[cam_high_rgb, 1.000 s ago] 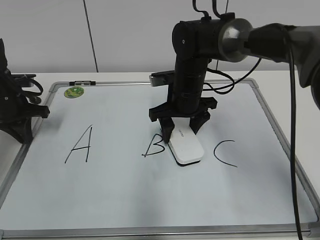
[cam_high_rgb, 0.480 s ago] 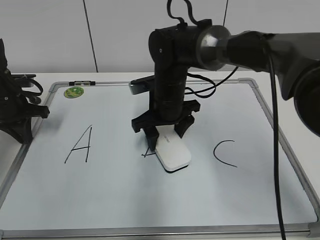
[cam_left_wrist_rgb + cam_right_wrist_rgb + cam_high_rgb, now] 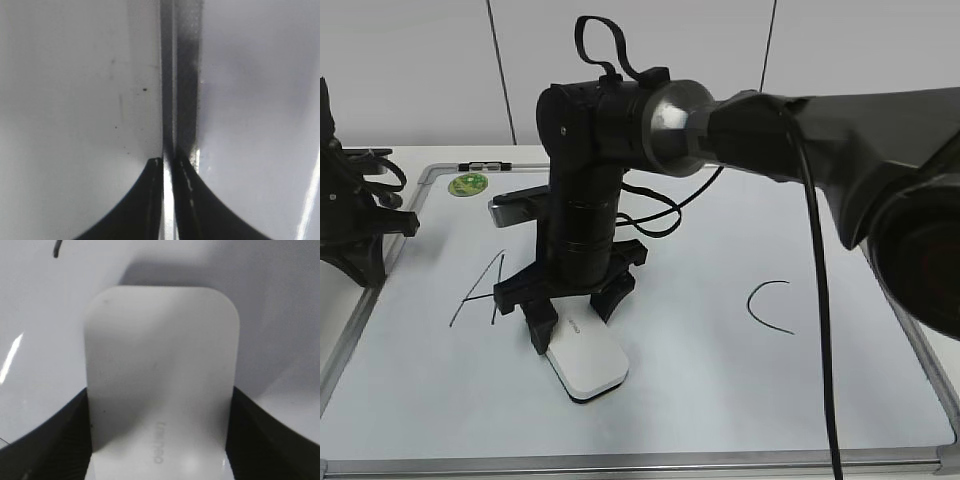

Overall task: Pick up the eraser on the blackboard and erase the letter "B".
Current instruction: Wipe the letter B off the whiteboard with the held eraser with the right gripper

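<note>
The white eraser [image 3: 586,366] lies flat on the blackboard [image 3: 740,400], a white board with a silver frame. It is at the front, just right of the black "A" [image 3: 480,285]. My right gripper [image 3: 575,322] points straight down and is shut on the eraser's sides; in the right wrist view the eraser [image 3: 160,365] fills the gap between the gripper's [image 3: 161,405] fingers. No letter "B" shows; the board between "A" and the black "C" [image 3: 768,305] is bare where the arm does not hide it. My left gripper [image 3: 360,235] rests off the board's left edge, shut and empty [image 3: 169,165].
A round green magnet [image 3: 468,184] and a marker [image 3: 485,166] lie at the board's far left corner. The right arm's black wrist and cables stand over the board's middle. A short black stroke [image 3: 57,249] shows beyond the eraser in the right wrist view.
My right gripper slid the eraser left and toward the front, across the spot where "B" stood. The "B" strokes are gone from view. The left arm has not moved.
</note>
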Action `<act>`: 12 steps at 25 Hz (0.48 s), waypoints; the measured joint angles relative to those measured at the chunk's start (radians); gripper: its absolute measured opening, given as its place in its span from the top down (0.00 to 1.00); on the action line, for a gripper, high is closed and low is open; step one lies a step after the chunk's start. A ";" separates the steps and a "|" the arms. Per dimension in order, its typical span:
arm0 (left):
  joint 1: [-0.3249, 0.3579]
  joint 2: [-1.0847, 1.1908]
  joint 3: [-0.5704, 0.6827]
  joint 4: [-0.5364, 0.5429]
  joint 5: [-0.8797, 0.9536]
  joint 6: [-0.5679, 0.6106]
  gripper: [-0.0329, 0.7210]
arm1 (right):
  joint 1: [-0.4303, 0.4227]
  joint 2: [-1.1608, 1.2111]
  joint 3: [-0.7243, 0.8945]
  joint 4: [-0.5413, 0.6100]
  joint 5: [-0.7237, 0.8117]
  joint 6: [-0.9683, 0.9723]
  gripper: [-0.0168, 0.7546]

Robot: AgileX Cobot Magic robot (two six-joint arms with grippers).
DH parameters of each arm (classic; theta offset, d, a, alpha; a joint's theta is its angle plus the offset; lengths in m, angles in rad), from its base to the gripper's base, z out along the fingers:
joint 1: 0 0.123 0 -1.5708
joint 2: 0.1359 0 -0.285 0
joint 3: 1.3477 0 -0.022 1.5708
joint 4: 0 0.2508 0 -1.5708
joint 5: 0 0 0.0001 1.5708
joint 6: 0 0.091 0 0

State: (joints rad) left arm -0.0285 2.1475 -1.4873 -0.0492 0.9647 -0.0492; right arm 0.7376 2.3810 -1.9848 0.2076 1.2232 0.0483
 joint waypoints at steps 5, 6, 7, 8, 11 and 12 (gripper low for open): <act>0.000 0.000 0.000 0.000 0.000 0.000 0.91 | 0.000 0.000 0.000 -0.006 0.000 0.000 0.29; 0.000 0.000 0.000 0.000 0.000 0.000 0.91 | 0.000 0.000 0.000 -0.010 0.000 0.001 0.29; 0.000 0.000 0.000 0.000 0.000 0.000 0.91 | 0.000 0.000 0.000 -0.013 0.000 0.002 0.29; 0.000 0.000 0.000 0.000 0.000 0.000 0.91 | -0.003 0.000 0.000 -0.015 0.000 0.006 0.29; 0.000 0.000 0.000 0.000 0.000 0.000 0.91 | -0.013 0.000 -0.004 -0.017 -0.002 0.007 0.29; 0.000 0.000 0.000 0.000 0.000 0.000 0.91 | -0.017 0.000 -0.006 -0.017 -0.002 0.007 0.29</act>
State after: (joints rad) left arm -0.0285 2.1475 -1.4873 -0.0492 0.9647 -0.0492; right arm 0.7209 2.3810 -1.9911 0.1907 1.2215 0.0556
